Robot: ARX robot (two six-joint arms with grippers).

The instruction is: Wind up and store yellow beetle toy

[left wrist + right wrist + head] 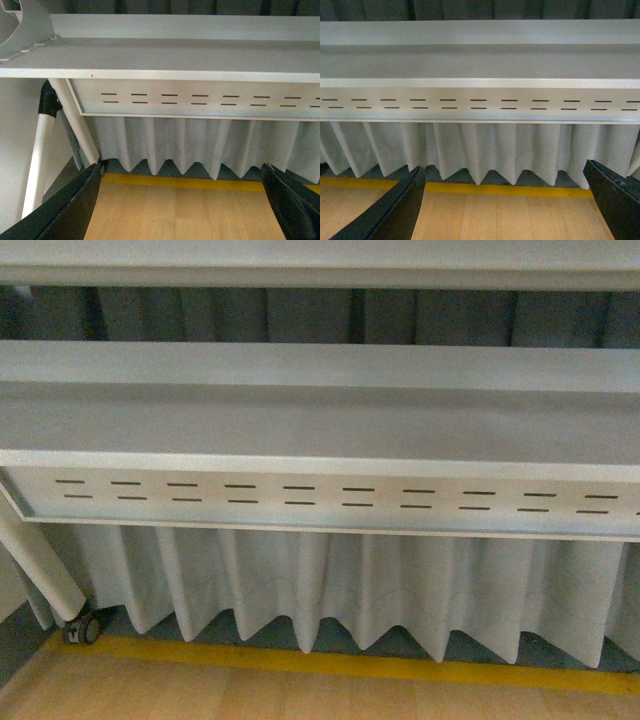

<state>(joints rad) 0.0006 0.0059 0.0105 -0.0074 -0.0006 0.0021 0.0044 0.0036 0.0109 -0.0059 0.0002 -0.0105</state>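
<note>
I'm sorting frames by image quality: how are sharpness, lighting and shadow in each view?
Front view: soft overall, evenly lit, the perforated panel slightly hazy, no glare. Left wrist view: sharper on the slots, but the left gripper fingers are dark, near silhouettes. Right wrist view: crisp pleats in the curtain, a shadow band under the shelf, the right gripper fingers underexposed.

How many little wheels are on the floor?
1. The wheel sits at the front view's lower left, at the foot of the white leg, beside the curtain. Others may be hidden.
</note>
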